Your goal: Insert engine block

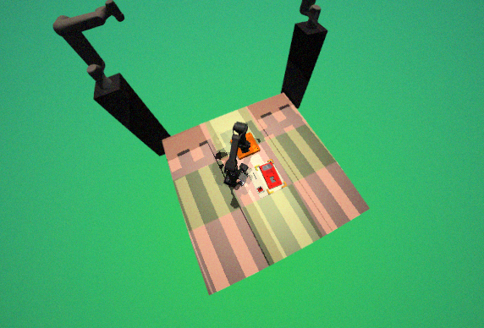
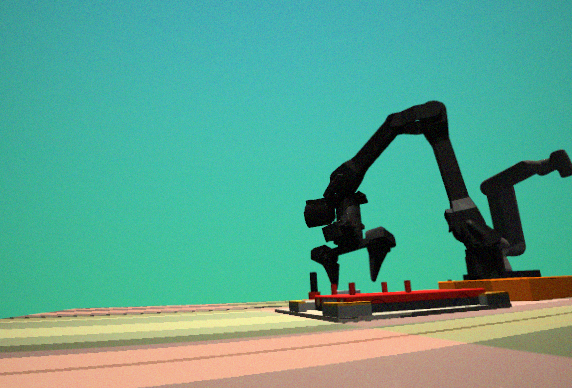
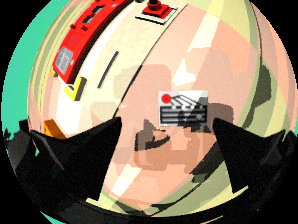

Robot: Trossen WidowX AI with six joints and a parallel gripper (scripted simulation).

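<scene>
The engine block (image 1: pixel 243 179) (image 3: pixel 182 109) is a small grey and white block with dark slots and a red round spot. It lies on the table beside the white board, outside the car body. The red car body (image 1: pixel 272 173) (image 2: pixel 426 295) (image 3: pixel 81 39) lies on the board between corner brackets, and its dark opening (image 1: pixel 272 179) shows in the top. My gripper (image 1: pixel 239 176) (image 2: pixel 353 282) (image 3: pixel 170 122) is open and empty, pointing down above the block. In the wrist view the block appears between and just beyond the fingertips. Its underside is hidden.
A red part with a black post (image 1: pixel 260 189) (image 2: pixel 313 283) (image 3: pixel 156 7) stands at the board's near corner. Yellow brackets (image 1: pixel 285 184) (image 3: pixel 75 90) frame the body. Short red pegs (image 2: pixel 407 286) stick up near it. The orange arm base (image 1: pixel 253 150) (image 2: pixel 566 288) is behind.
</scene>
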